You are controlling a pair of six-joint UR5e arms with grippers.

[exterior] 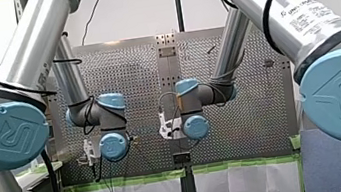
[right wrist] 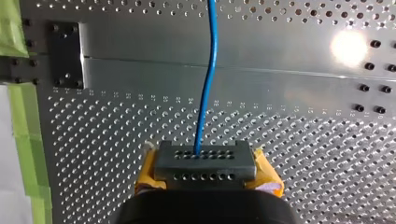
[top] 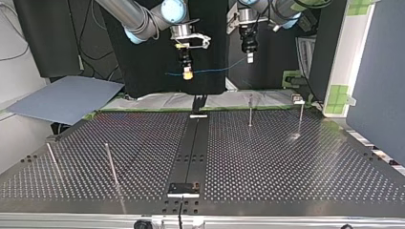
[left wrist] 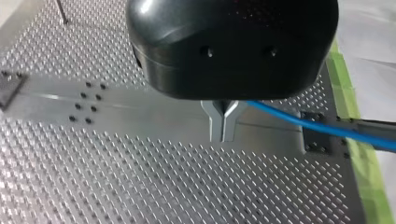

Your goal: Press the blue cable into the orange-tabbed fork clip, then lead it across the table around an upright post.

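Observation:
The blue cable (top: 215,70) hangs in the air between my two grippers, high above the perforated table's far edge (top: 143,119). My left gripper (left wrist: 223,122), its metal fingers pressed together, is shut on the cable (left wrist: 289,116), which runs off to one side of it. In the top view it (top: 250,59) hangs at upper right. My right gripper (right wrist: 205,158), with yellow pads, is shut on the cable (right wrist: 208,84), which leads straight ahead from it. In the top view it (top: 187,74) is left of centre. No orange-tabbed clip can be made out.
Thin upright posts stand on the table: two at the top view's far right (top: 250,110) (top: 301,117), two leaning at near left (top: 111,164) (top: 51,157). A black strip (top: 193,143) runs down the middle to a black plate (top: 184,188). A blue-grey sheet (top: 67,98) lies beyond the far left corner.

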